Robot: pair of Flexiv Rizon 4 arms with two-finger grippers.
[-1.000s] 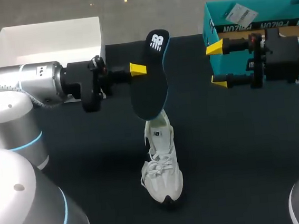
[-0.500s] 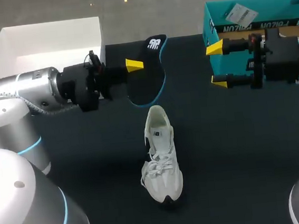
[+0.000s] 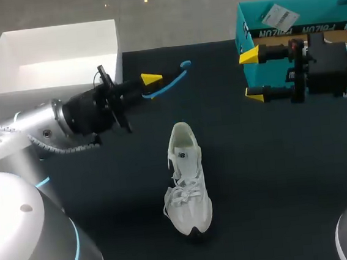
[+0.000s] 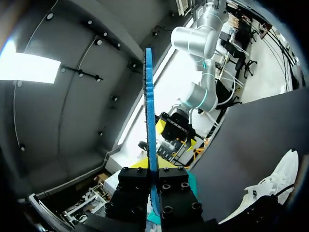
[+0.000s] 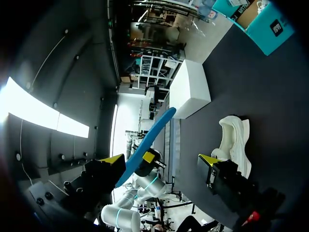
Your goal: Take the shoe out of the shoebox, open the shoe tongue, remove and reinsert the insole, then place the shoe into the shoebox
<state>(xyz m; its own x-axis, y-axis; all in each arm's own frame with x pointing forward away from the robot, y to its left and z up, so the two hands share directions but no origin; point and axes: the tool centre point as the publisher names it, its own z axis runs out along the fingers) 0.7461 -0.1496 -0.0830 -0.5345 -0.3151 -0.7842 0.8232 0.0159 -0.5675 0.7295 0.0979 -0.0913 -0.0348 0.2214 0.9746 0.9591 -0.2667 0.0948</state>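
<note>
Nearest the robot, the white shoe (image 3: 188, 187) stands on its sole on the dark table (image 3: 276, 175), toe toward the robot and heel opening facing away, with nothing touching it. It sits exactly where it was 1 second ago.

Just beyond it, the left gripper (image 3: 154, 86) comes in from the left side, its 2 fingers clamped on the insole (image 3: 172, 82). The left wrist view shows the black fingers pressed against both faces of the thin blue-edged insole (image 4: 148, 111), which rises straight ahead of the left gripper (image 4: 153, 182).

The insole is what has changed. 1 second ago it hung broad face showing, directly over the shoe's heel. Half a second later it was tilting, and now it is turned edge-on, a slim blue line carried up and to the left, well apart from the shoe. The left arm has rolled its wrist.

This likely means the removal is finished. Reinsertion is still ahead and will need the insole turned back and lined up with the heel opening.

On the right, the right gripper (image 3: 251, 75) has not moved, its jaws apart and holding nothing.

Farthest away are the teal shoebox (image 3: 315, 7) at the right and a white box (image 3: 59, 31) at the left
</note>
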